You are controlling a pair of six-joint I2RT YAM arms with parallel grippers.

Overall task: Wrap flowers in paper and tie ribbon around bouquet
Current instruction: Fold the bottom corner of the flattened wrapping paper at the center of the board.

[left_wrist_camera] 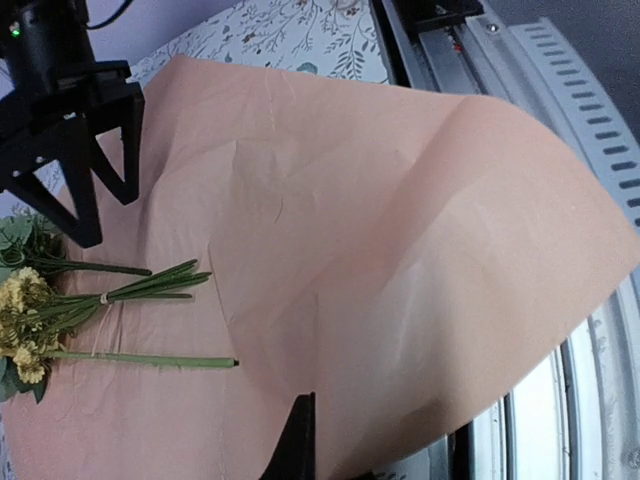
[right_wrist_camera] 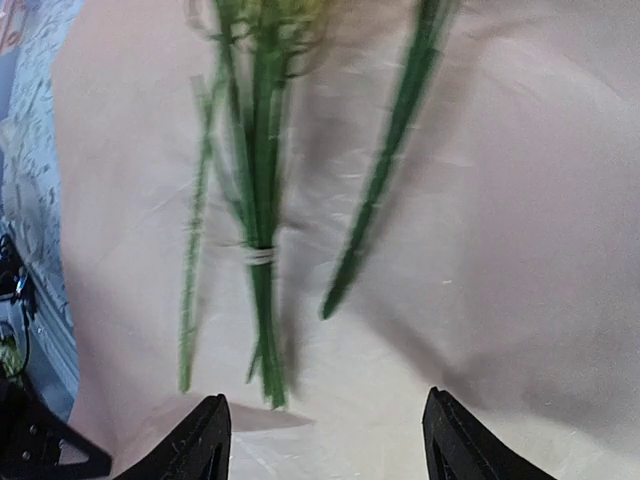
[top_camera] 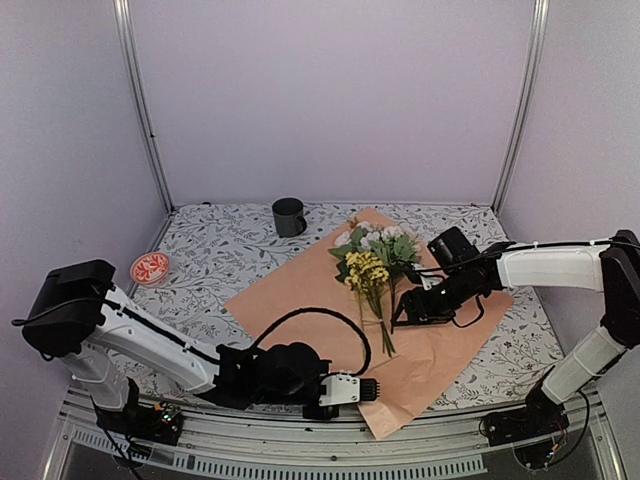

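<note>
At the near edge, the left fingers (left_wrist_camera: 298, 440) are closed on the border of the paper (top_camera: 300, 290), close to its nearest corner. The peach sheet lies spread diagonally over the patterned surface (top_camera: 215, 250). The flowers (top_camera: 372, 262) lie on its middle, with stems pointing near and blossoms far. The right fingers (right_wrist_camera: 208, 435) stand apart, gripping nothing, just over the stem ends. A small red dish (top_camera: 150, 267) sits off to the left, and a dark mug (top_camera: 289, 216) stands beyond the paper.
</note>
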